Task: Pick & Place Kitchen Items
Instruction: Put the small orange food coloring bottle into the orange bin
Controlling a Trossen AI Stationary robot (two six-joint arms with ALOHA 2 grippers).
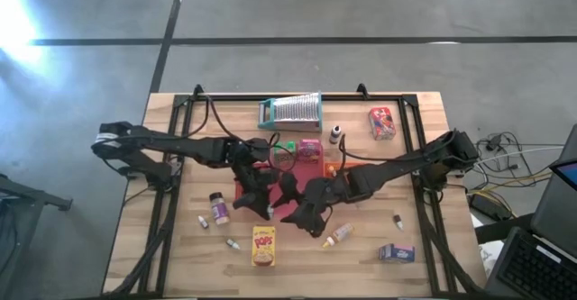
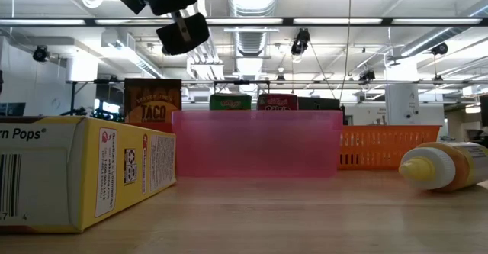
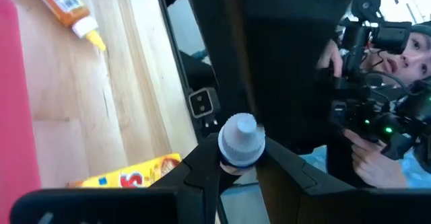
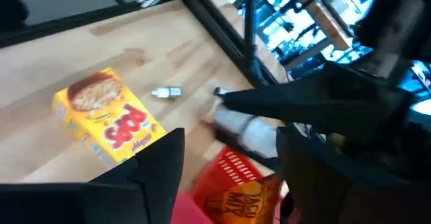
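Left wrist view: left gripper [image 3: 237, 158] pinches small white-capped bottle [image 3: 240, 141], lifted for placing; right gripper [image 4: 229, 163] part open, empty, above red tray [image 4: 232, 173].

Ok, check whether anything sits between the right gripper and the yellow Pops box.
Nothing visible does. The open right gripper hangs near the yellow Pops box, with only bare table between them. A tiny bottle lies on the box's other side.

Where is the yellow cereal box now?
In the high view, the yellow cereal box lies flat near the table's front edge, between a tiny bottle and the yellow-capped bottle.
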